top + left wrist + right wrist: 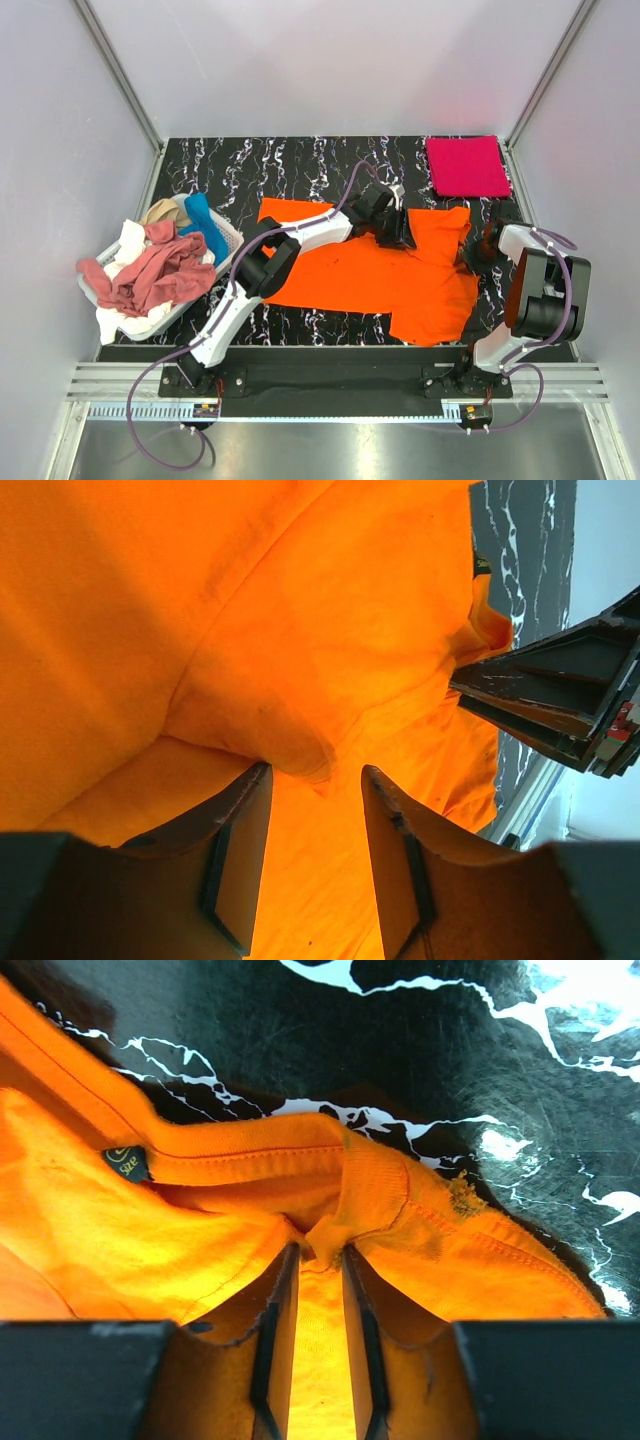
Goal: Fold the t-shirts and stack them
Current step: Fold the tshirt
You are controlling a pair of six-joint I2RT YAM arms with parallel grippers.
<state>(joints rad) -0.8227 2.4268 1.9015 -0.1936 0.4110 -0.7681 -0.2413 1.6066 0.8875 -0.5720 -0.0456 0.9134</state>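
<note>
A bright orange t-shirt (pixel 370 275) lies spread on the black marbled table. My left gripper (pixel 395 228) is over its upper middle. In the left wrist view the gripper (pixel 315 772) has its jaws apart over the orange cloth (pixel 300 610), with a folded edge just at the tips. My right gripper (pixel 468 255) is at the shirt's right edge. In the right wrist view it (pixel 318 1248) is part open over the orange shirt (pixel 120 1230) at the collar seam. A folded crimson-pink t-shirt (pixel 467 165) lies at the back right corner.
A white basket (pixel 235 238) stands at the left. It holds a dusty rose shirt (pixel 160 270), white (pixel 125 322), tan (pixel 162 210) and blue (pixel 205 228) cloth. Grey walls close in the table. The right gripper (pixel 560 690) shows in the left wrist view.
</note>
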